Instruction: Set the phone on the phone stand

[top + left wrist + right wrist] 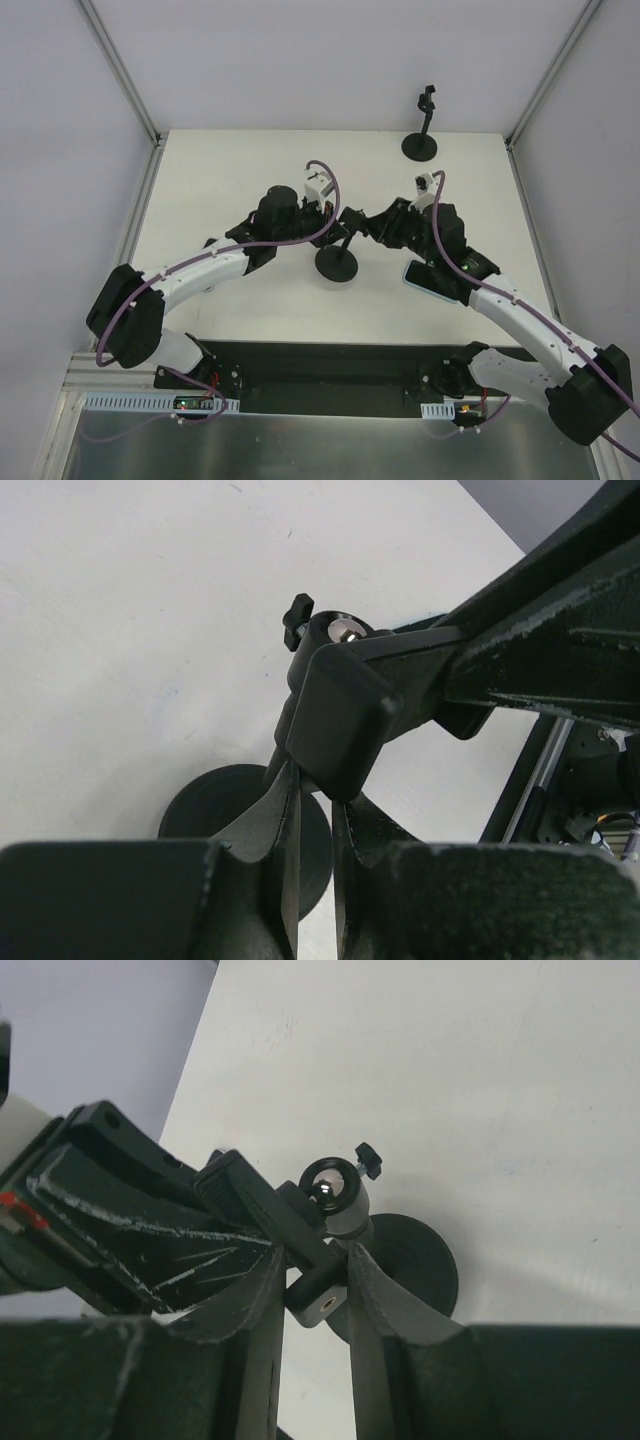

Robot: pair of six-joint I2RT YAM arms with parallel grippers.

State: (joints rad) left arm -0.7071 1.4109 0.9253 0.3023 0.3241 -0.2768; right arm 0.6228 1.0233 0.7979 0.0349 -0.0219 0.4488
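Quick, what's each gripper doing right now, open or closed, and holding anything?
Left gripper: closed, pinching the clamp head of the phone stand.
Right gripper: closed on the same stand's clamp arm.

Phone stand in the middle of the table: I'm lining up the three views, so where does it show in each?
Top external: phone stand at picture centre.
Left wrist: phone stand at centre, its round base lower left.
Right wrist: phone stand at centre, round base to the right.
Shared landmark: the round base, visible in all three.
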